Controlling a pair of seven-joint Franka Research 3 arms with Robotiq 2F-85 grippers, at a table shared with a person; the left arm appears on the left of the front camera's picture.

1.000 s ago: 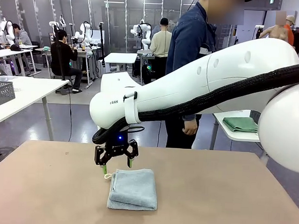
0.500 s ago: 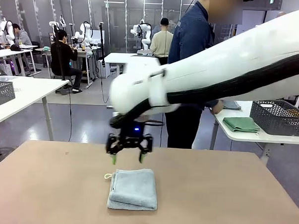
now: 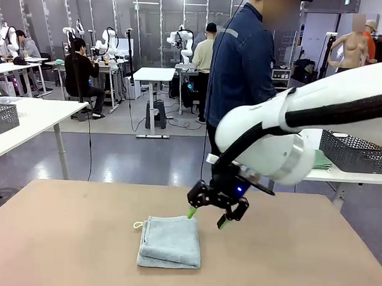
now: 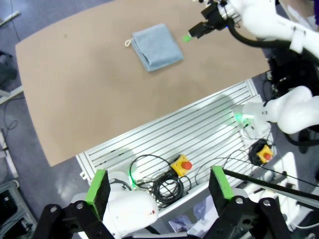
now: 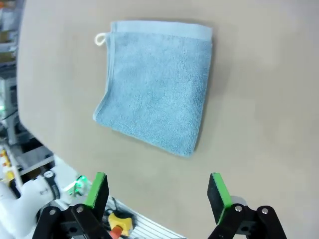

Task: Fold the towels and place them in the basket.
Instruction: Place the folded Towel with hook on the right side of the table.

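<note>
Right hand (image 3: 206,218): fingers spread, empty, hovering over tabletop (image 3: 60,238).
Blue-grey towel (image 3: 171,241): folded, lying just below, to its left.
Left hand (image 4: 158,185): spread, empty, seemingly far above both.

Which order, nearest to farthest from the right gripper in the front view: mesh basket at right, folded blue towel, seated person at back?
1. folded blue towel, on the table just left of the right gripper.
2. mesh basket, on the side table beyond, right.
3. seated person, back left of the room.
</note>
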